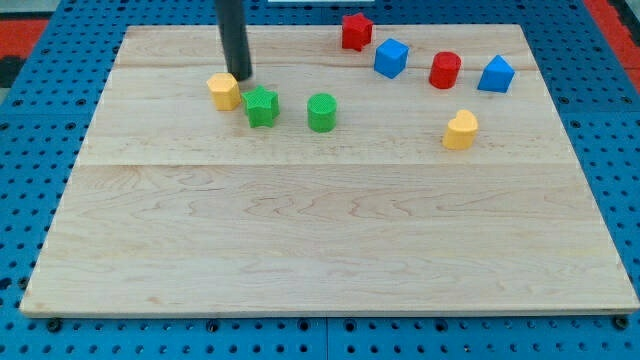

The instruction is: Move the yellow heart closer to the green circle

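Observation:
The yellow heart (460, 130) lies at the view's right on the wooden board (320, 240). The green circle (321, 112) stands left of it, near the top middle, well apart from the heart. My tip (241, 76) comes down from the view's top. It stands just above and between a yellow hexagon block (224, 91) and a green star block (261, 106), far to the left of the yellow heart and left of the green circle.
A red star block (356, 31), a blue cube (391, 57), a red cylinder (445, 70) and a blue block (495, 74) sit in a row along the top right. Blue pegboard surrounds the board.

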Controlling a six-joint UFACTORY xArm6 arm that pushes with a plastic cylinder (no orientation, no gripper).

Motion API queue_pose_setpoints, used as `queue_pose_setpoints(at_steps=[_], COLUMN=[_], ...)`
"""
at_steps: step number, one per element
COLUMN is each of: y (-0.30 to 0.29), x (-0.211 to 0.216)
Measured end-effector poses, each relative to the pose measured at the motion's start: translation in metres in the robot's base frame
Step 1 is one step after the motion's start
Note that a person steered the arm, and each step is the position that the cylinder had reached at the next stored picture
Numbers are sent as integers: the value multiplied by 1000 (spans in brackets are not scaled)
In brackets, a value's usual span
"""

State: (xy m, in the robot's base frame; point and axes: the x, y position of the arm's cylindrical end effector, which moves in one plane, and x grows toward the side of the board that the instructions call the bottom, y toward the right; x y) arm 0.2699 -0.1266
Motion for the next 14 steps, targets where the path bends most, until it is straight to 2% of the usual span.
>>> queue_pose_setpoints(at_steps=[1, 2, 3, 4, 5, 6, 7, 8, 9, 10, 11, 12, 13, 14], y=[-30, 4, 28, 47, 180, 289, 359, 297, 249, 281, 277, 188, 146, 180], x=[6, 32, 38, 17, 33, 70, 103, 146, 117, 102, 88, 90, 94, 92])
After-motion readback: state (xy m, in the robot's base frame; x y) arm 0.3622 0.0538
